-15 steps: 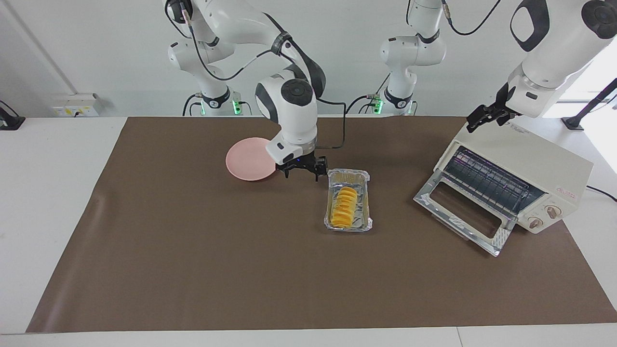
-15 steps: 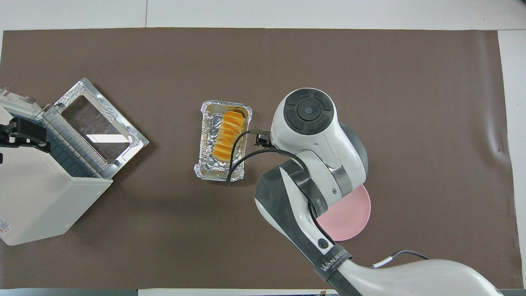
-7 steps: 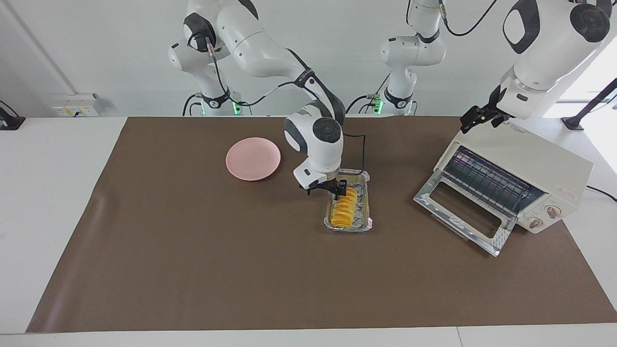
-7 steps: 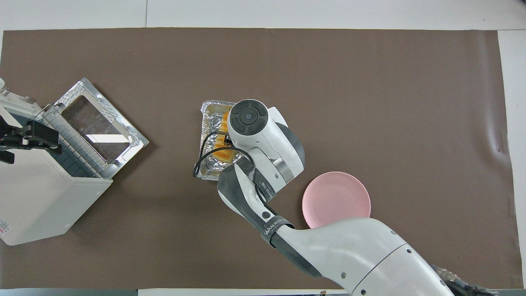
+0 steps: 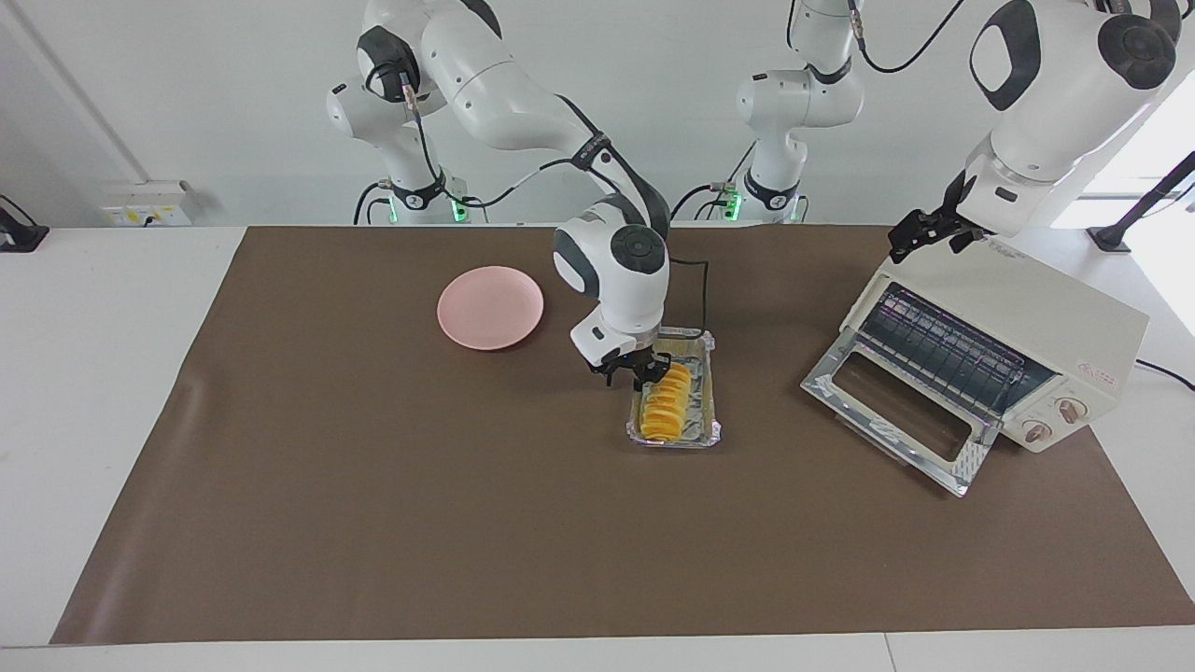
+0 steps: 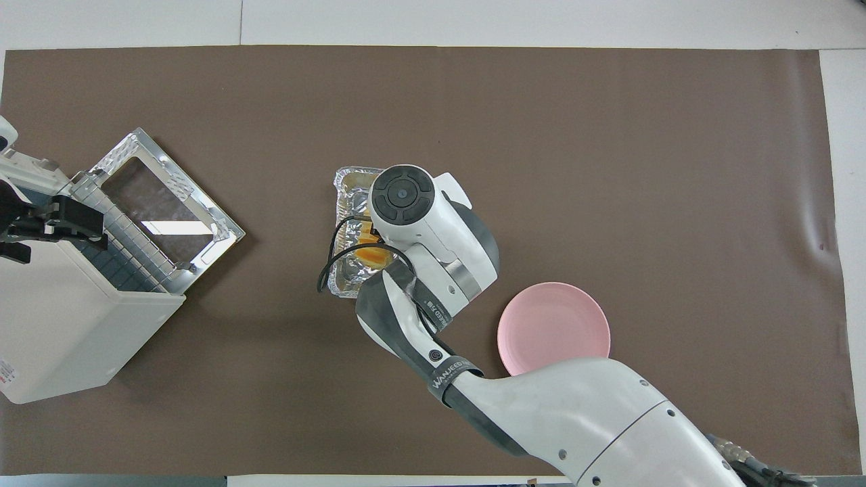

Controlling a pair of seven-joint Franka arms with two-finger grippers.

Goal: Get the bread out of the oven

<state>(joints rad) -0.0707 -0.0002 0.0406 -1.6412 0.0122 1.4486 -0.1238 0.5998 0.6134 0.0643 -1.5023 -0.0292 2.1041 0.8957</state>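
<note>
The bread (image 5: pixel 668 403), a ridged golden loaf, lies in a crinkled foil tray (image 5: pixel 707 385) on the brown mat, outside the oven (image 5: pixel 1018 322). My right gripper (image 5: pixel 634 373) is down at the tray's side, closing on its foil rim. In the overhead view its wrist hides most of the bread (image 6: pixel 371 257) and the tray (image 6: pixel 346 181). The cream oven (image 6: pixel 61 331) stands at the left arm's end with its glass door (image 5: pixel 892 411) dropped open and its rack bare. My left gripper (image 5: pixel 922 233) hangs open over the oven's top (image 6: pixel 42 223).
A round pink plate (image 5: pixel 490 306) lies on the mat toward the right arm's end, nearer the robots than the tray; it also shows in the overhead view (image 6: pixel 553 329). The brown mat (image 5: pixel 420 523) covers the table.
My right gripper swung from beside the plate over to the tray, dropped onto its rim and closed in. The left gripper drifted slightly over the oven's top.
</note>
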